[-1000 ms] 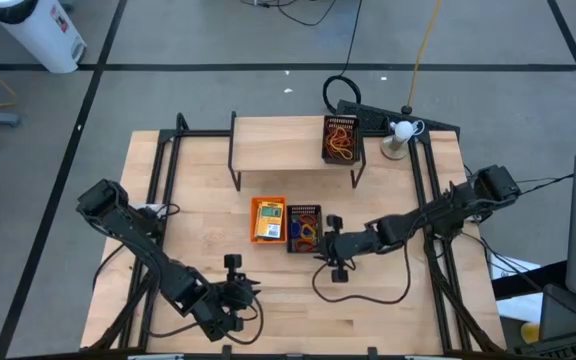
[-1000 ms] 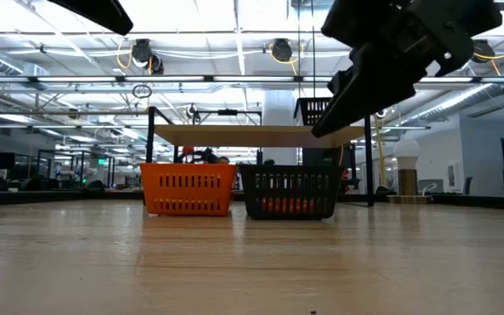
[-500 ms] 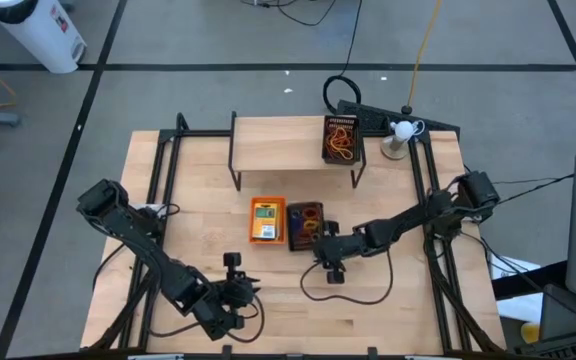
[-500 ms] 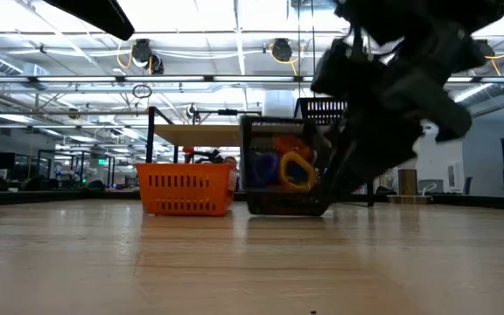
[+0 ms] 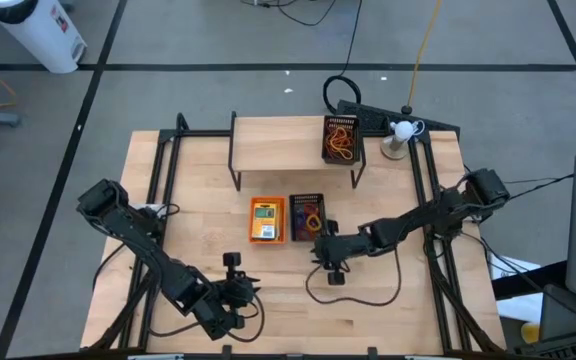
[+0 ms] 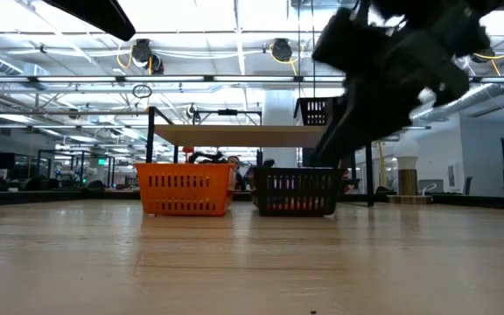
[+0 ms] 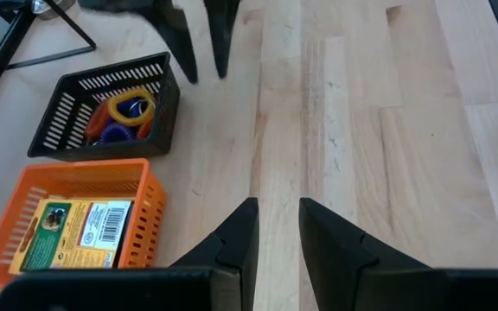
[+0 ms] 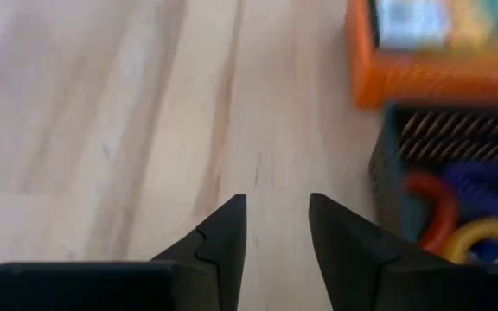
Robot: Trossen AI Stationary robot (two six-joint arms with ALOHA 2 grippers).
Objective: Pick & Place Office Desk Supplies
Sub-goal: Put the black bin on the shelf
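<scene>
1. The right gripper (image 5: 320,246) was held empty, fingers parted, just beside the black tray (image 5: 306,217).
2. The orange tray (image 5: 267,220), holding a crayon box (image 5: 266,221), was set against the black tray.
3. The left gripper (image 5: 251,290) was parked empty, fingers apart, well away from the black tray.

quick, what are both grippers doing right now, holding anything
left gripper: open, empty.
right gripper: open, empty, beside the black tray.

A big open lab or workshop hall: rows of ceiling lights (image 6: 234,17), exposed pipes (image 6: 77,80), a grey floor (image 5: 218,90) marked with black tape.
</scene>
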